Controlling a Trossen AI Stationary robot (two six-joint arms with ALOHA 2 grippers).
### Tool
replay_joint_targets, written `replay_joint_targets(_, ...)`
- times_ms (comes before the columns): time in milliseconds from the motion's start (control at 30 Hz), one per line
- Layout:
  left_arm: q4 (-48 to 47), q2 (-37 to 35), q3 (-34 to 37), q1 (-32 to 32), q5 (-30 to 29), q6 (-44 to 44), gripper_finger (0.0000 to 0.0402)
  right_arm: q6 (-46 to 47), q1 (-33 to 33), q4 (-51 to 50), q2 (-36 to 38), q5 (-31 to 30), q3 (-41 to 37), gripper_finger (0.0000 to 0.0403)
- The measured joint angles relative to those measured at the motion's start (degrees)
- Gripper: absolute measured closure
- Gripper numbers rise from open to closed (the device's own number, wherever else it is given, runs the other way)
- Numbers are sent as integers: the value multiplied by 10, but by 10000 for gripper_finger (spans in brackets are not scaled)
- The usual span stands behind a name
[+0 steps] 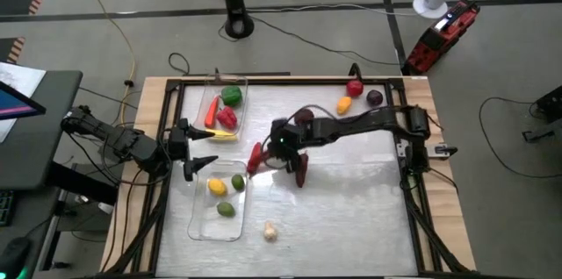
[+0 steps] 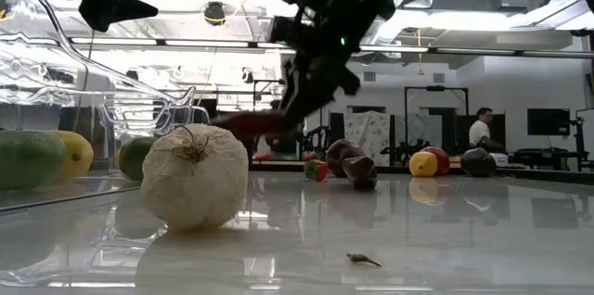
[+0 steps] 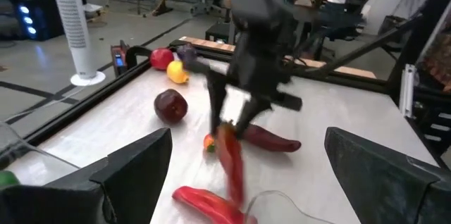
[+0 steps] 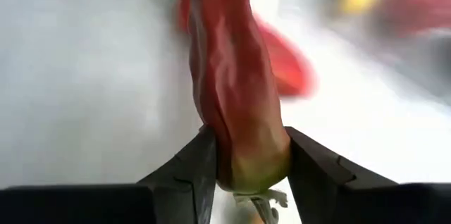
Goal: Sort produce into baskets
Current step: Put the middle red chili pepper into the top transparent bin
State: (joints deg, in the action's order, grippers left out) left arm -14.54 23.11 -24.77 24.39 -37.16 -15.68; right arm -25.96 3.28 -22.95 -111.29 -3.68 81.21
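My right gripper (image 1: 263, 156) is shut on a long red pepper (image 4: 236, 83) over the table's middle, just right of the gap between the two clear baskets. The far basket (image 1: 241, 86) holds a green piece, an orange carrot, a red pepper and a yellow piece. The near basket (image 1: 204, 226) holds one yellow and two green fruits. My left gripper (image 1: 195, 152) is open and empty between the baskets. Another red pepper (image 3: 204, 203) and a dark red pepper (image 3: 273, 139) lie on the table below the held one. White garlic (image 1: 270, 231) lies near the front. My right gripper pinches the red pepper at its stem end (image 4: 246, 171) between its two fingers, one on each side, the green stem back between them. The pepper's body sticks out beyond the fingertips. It slants down from the fingers (image 3: 229, 157) and shows clear of the table in the low view (image 2: 255, 123).
A dark red fruit (image 1: 304, 116) lies behind my right arm. A yellow piece (image 1: 344, 103), a red fruit (image 1: 355, 88) and a dark purple fruit (image 1: 375, 97) lie at the far right. The table's near right part is bare.
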Motion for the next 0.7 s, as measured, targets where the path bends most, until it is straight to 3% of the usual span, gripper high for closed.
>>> replay_joint_targets(200, 16, 0, 0, 0, -41, 6, 41, 23, 23, 1, 35, -104, 30, 217)
replay_joint_targets(367, 19, 1, 0, 0, -95, 13, 41, 30, 41, 122, 14, -84, 30, 215)
replay_joint_targets(500, 40, 1, 0, 0, -102, 29, 41, 19, 56, 224, -31, -63, 41, 215)
replay_joint_targets(700, 67, 1, 0, 0, -80, 48, 41, 40, 75, 229, -105, -10, 145, 214)
